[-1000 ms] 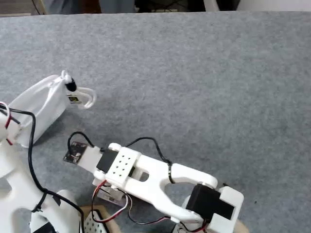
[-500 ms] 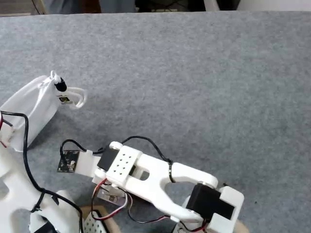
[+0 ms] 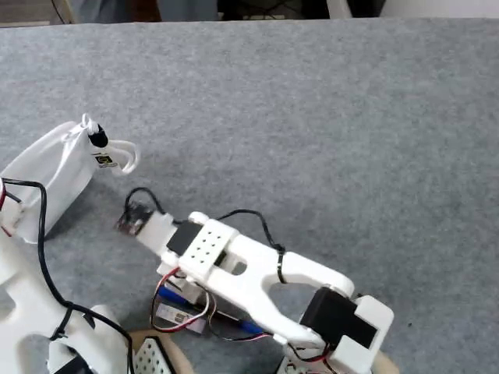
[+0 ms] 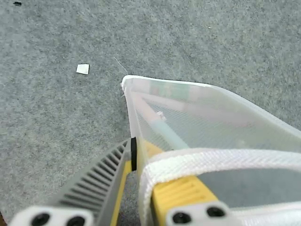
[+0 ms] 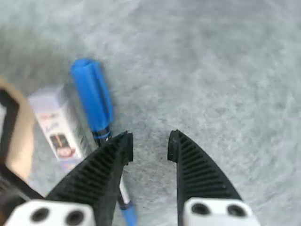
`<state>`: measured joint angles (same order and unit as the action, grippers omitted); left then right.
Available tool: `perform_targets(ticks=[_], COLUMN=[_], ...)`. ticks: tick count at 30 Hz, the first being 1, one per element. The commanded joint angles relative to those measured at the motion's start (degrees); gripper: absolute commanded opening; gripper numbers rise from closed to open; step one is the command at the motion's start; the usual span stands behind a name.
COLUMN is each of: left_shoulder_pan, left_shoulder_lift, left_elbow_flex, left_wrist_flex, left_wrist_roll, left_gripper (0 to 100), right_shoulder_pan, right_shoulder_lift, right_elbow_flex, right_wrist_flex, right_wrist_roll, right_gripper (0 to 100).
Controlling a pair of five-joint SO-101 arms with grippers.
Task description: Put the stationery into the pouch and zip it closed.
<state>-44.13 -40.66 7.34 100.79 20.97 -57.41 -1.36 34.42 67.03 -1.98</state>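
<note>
Centering the partly open right gripper (image 5: pixel 149 141) over the pen (image 5: pixel 94 101) by the table (image 3: pixel 351 117) near edge matters most, imo; left gripper (image 4: pixel 136 153) clamps the pouch (image 3: pixel 54 171) at the left edge.

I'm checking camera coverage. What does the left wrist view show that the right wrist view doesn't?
Left wrist view: the left gripper clamped on the pouch at its edge, a pale stick inside it, and a white scrap on the mat. Right wrist view: the open right gripper, with a blue pen beside a small box. Both: the grey mat.
</note>
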Motion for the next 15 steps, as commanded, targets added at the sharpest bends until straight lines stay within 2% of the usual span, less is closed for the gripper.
perform_targets(ticks=[1, 8, 12, 15], left_shoulder_pan=[-0.6, -0.5, -0.3, -0.5], left_shoulder_lift=[-1.7, -1.7, -1.7, -1.7], left_elbow_flex=[-1.0, -1.0, -0.9, -0.9], left_wrist_flex=[-1.4, -1.4, -1.6, -1.6], left_wrist_roll=[0.2, 0.2, 0.2, 0.2], left_gripper=[3, 3, 3, 3], right_shoulder_pan=[0.6, -1.2, -6.4, -6.7], right_shoulder_lift=[-0.9, -1.4, -0.9, -0.9], right_elbow_flex=[-4.3, -9.3, -9.5, -9.0], right_wrist_flex=[1.5, 7.5, 11.1, 10.8], right_wrist_roll=[-11.3, -15.1, -15.3, -15.8], right_gripper=[14.2, 16.5, 34.9, 47.4])
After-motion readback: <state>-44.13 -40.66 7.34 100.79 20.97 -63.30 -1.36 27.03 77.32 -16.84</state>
